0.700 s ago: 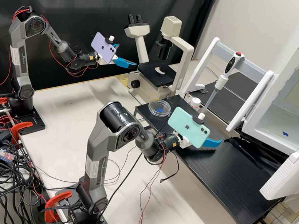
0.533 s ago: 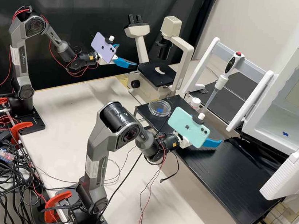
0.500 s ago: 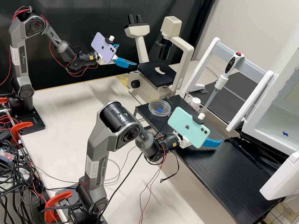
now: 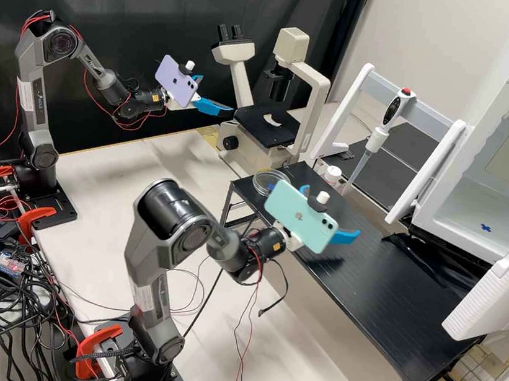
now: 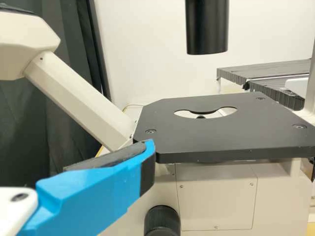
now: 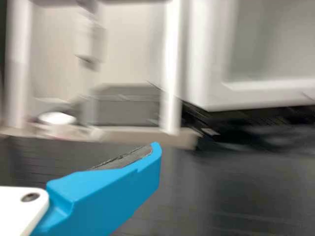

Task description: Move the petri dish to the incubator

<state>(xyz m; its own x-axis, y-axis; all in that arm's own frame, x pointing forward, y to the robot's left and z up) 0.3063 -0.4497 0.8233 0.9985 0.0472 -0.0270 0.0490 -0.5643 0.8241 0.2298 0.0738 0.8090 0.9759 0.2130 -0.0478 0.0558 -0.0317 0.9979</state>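
Petri dish point(image 4: 262, 183) on the far left end of the black bench point(image 4: 379, 288), left of the incubator point(image 4: 470, 213).
Right gripper point(image 4: 332, 211), above the bench, and left gripper point(image 4: 216, 94), left of the microscope point(image 4: 319, 99), both spread wide and empty.

At upper left in the high view, the left arm point(image 4: 39, 109) is dark grey with rounded joints and red cables point(image 4: 36, 19); the right arm point(image 4: 149, 252), lower centre, matches, trailing red and black wires point(image 4: 249, 315). Each has a pale label. The left gripper point(image 4: 217, 95) carries a lilac phone point(image 4: 177, 82), the right gripper point(image 4: 332, 210) a mint phone point(image 4: 300, 216). Each wrist view shows a blue finger with a dark pad and a white mount with one screw.
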